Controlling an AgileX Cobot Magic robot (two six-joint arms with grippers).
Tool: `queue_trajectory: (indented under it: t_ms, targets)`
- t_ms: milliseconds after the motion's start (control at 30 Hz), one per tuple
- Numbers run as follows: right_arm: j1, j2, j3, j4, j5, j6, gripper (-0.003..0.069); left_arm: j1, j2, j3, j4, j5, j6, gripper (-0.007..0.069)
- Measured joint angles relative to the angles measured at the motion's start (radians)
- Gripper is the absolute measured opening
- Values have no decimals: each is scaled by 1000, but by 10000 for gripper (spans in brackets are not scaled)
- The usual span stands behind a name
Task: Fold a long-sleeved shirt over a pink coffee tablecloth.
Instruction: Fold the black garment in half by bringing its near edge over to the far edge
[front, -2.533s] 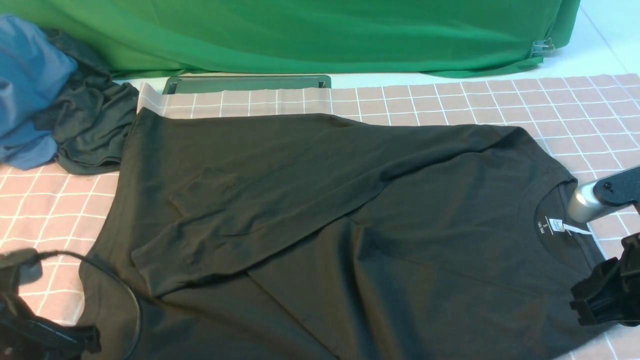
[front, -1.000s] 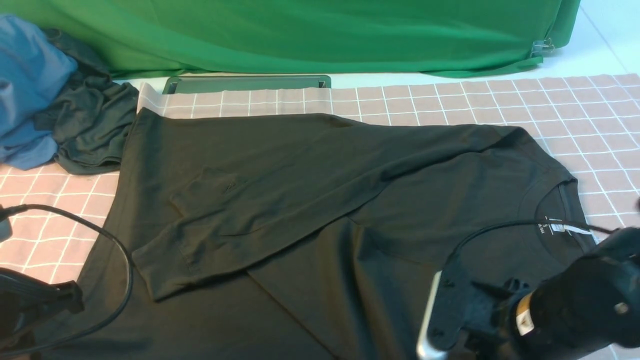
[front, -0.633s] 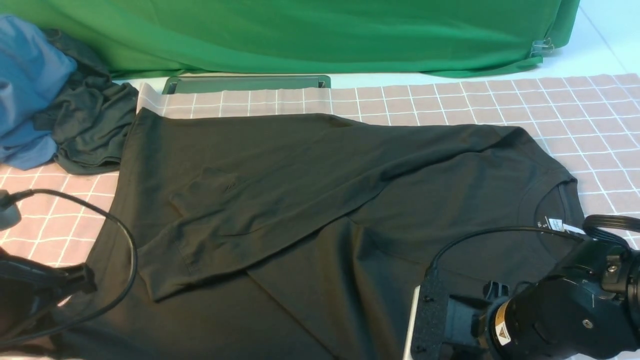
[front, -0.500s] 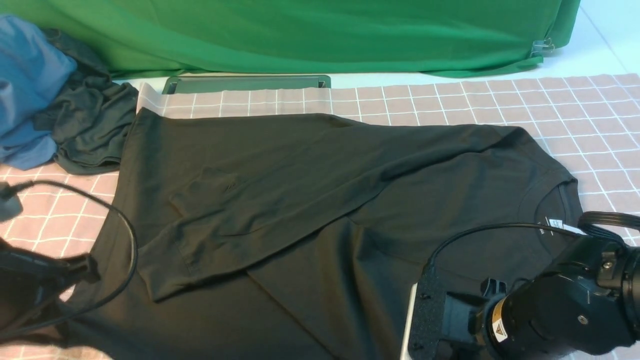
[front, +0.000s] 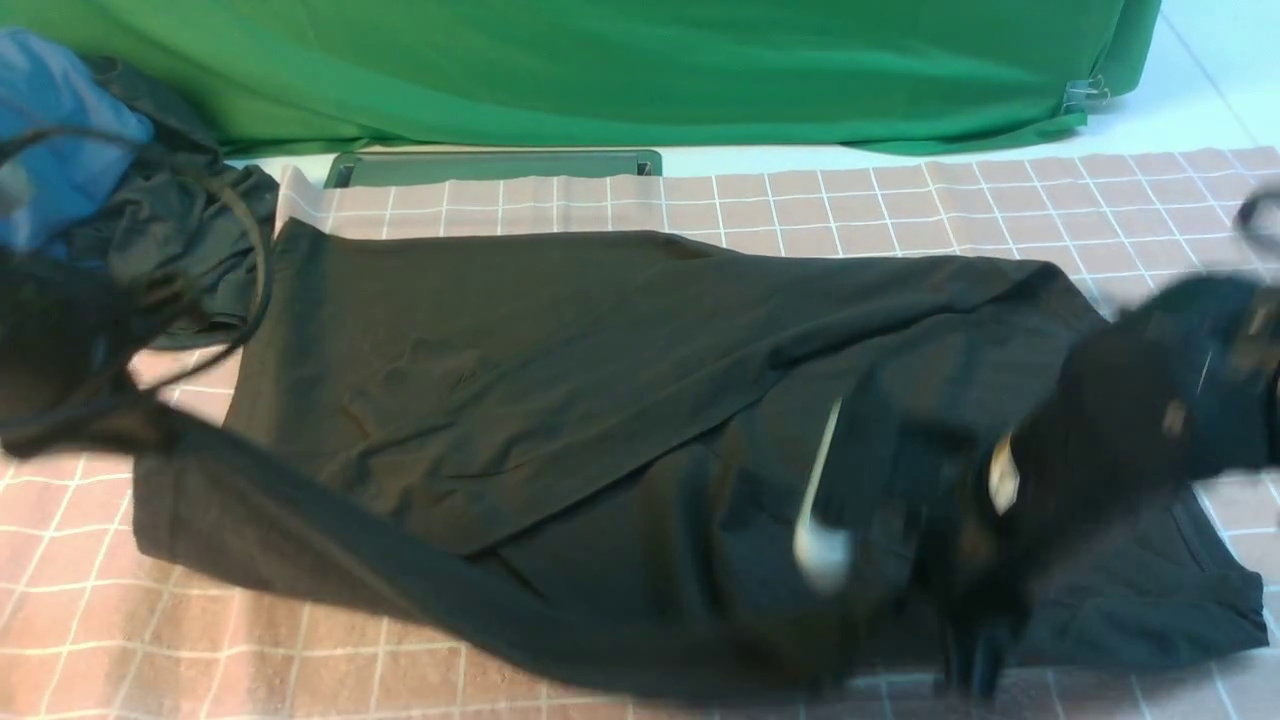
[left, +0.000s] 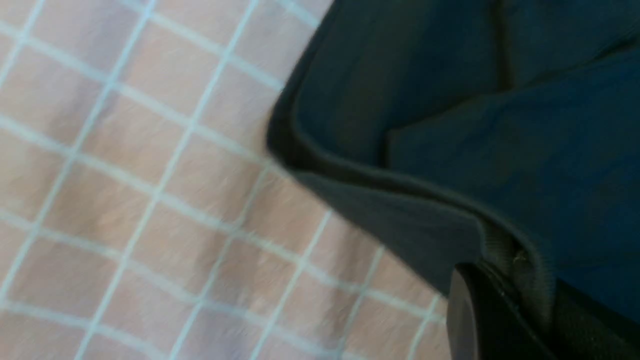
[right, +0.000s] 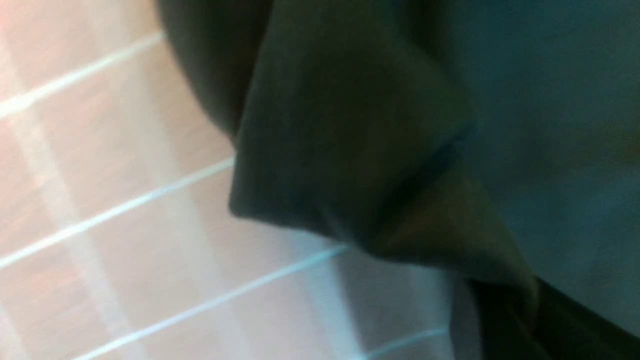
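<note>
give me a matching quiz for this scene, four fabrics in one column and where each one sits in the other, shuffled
Things:
1. long-sleeved shirt
2. pink tablecloth
3. green cloth
4. blue garment

Places:
a. bunched up at the far left
b. lying across the middle, on top of the grid pattern
c. draped along the far side, beyond the grid pattern
d. spread out underneath the black fabric, showing on all sides of it

Pairs: 1-b, 2-d, 3-c, 4-a
</note>
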Motion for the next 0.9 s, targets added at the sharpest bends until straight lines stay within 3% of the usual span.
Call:
queue_trajectory:
  t_ms: [333,633,767,900]
  targets:
    - [-284,161,-304,61,65,0,72,0,320,-241,-4,-70,-6,31]
    - [-333,375,-405,97,57,-1,78,0,544,-376,-48,-80,-6,31]
    - [-333,419,-436,97,3,5,160,1,588,-392,-52,-77,-6,31]
    - [-333,418,-508,93,-1,129,388,1,597,-398,-55,-76,-6,31]
